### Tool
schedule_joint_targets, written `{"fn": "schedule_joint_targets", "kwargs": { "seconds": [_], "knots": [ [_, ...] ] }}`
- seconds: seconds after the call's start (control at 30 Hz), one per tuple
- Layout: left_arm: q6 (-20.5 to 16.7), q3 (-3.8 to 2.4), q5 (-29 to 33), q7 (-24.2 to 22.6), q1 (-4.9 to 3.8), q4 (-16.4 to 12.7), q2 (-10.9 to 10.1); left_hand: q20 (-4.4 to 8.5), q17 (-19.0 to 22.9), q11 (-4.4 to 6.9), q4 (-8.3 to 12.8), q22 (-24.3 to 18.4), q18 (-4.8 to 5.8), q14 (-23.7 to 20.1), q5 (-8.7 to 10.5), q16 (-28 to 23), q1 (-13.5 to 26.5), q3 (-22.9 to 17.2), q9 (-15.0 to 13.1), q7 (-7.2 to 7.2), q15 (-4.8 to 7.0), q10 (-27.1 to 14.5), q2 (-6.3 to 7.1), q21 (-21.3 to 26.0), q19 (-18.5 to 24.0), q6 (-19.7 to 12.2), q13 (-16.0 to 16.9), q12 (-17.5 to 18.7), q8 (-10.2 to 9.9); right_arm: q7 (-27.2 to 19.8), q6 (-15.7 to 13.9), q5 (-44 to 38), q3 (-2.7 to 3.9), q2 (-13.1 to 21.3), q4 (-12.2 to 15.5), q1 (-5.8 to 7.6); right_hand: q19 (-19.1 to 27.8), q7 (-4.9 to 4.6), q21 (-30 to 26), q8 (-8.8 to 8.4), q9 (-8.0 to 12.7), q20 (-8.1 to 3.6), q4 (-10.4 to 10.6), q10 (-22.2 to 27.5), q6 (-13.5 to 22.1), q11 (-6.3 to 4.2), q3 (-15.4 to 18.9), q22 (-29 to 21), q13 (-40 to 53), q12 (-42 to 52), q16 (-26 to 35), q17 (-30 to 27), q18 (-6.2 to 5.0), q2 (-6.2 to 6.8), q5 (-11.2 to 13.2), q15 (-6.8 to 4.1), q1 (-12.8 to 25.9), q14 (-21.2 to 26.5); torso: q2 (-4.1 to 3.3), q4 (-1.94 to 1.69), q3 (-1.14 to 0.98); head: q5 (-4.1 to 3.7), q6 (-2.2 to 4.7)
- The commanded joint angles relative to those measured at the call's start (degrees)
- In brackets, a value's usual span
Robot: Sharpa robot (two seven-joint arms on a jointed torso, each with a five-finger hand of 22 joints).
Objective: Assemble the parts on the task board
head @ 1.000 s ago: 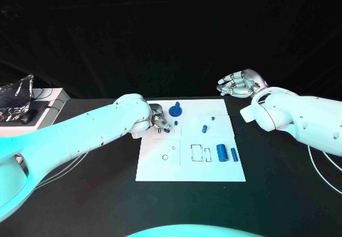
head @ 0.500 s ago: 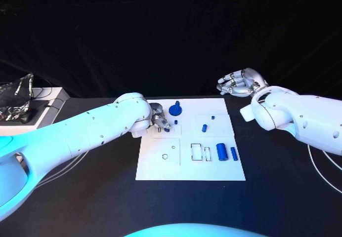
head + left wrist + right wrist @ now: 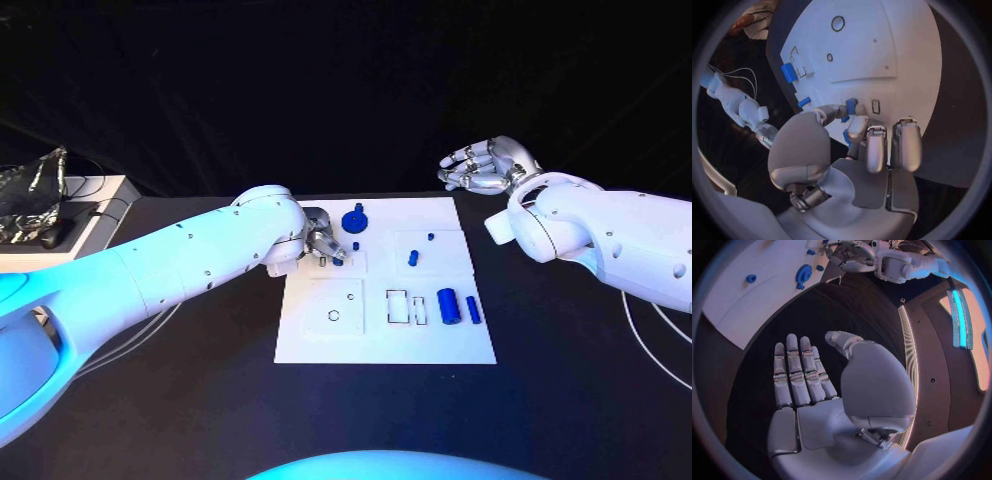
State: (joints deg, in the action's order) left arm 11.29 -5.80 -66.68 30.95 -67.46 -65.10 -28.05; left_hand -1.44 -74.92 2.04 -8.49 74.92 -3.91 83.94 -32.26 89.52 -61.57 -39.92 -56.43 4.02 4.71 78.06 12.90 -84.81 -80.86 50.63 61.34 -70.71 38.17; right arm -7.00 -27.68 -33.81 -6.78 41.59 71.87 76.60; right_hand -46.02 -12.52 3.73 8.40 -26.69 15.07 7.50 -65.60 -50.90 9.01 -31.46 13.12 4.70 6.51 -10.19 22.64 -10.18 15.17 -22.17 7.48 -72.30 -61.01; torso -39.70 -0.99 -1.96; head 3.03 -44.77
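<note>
A small blue part [image 3: 851,106] is pinched between the fingertips of the left hand [image 3: 326,243], low over the upper left area of the task board [image 3: 447,345]. The right hand [image 3: 485,166] is held raised beyond the board's far right corner, fingers half curled, holding nothing.

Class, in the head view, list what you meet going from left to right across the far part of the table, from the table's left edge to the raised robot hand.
White box with crumpled silvery foil → left robot hand pinching a small blue part → round blue knob-shaped part → short blue peg → raised, empty right robot hand.
</note>
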Motion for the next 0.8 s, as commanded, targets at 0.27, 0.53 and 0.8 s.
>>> {"fn": "schedule_joint_targets", "kwargs": {
  "seconds": [0.27,0.53,0.8],
  "knots": [
    [1.0,0.2,1.59,0.04,0.18,0.65,0.83,0.0,-14.13,0.19,6.22,1.74,0.91,5.77,0.25,0.0,0.13,-5.64,-0.26,-2.18,0.49,0.39,-0.77,-0.09,-0.27,1.92,0.16,0.29,-0.48,-0.5,0.68,-0.13,0.02,0.06,0.24,-0.01,0.39,-0.44,-0.15,-0.36,-0.07,0.16,-0.15,0.3,0.17,0.24,0.27,-0.23,-0.14,-0.31,0.26,-0.1,-0.48,-0.25,-0.09,0.0,0.47,0.39,0.0,0.03,0.0,-0.03,0.02],
    [0.68,0.22,1.85,0.06,0.19,0.98,1.08,0.04,-14.12,0.19,5.89,1.75,0.91,5.77,0.29,0.0,0.36,-5.18,-0.34,-2.2,0.51,0.41,-0.77,-0.07,-0.29,1.98,0.21,0.28,-0.58,-0.5,0.62,-0.13,0.02,0.18,0.34,-0.01,0.4,-0.44,-0.15,-0.37,-0.08,0.17,-0.17,0.31,0.17,0.24,0.29,-0.3,-0.17,-0.3,0.3,-0.12,-0.48,-0.26,-0.1,0.01,0.46,0.41,0.0,-0.04,-0.01,-0.17,0.03],
    [0.72,0.23,2.02,0.15,0.19,1.2,1.31,0.05,-14.17,0.23,5.83,1.79,0.93,5.78,0.27,0.02,0.32,-5.13,-0.37,-2.23,0.53,0.43,-0.9,-0.08,-0.32,2.04,0.24,0.27,-0.61,-0.51,0.62,-0.13,0.02,0.19,0.36,-0.01,0.42,-0.44,-0.15,-0.39,-0.08,0.18,-0.18,0.31,0.17,0.25,0.31,-0.35,-0.19,-0.3,0.33,-0.14,-0.48,-0.27,-0.1,0.01,0.46,0.43,0.01,-0.04,0.03,-0.23,-0.09]
  ]
}}
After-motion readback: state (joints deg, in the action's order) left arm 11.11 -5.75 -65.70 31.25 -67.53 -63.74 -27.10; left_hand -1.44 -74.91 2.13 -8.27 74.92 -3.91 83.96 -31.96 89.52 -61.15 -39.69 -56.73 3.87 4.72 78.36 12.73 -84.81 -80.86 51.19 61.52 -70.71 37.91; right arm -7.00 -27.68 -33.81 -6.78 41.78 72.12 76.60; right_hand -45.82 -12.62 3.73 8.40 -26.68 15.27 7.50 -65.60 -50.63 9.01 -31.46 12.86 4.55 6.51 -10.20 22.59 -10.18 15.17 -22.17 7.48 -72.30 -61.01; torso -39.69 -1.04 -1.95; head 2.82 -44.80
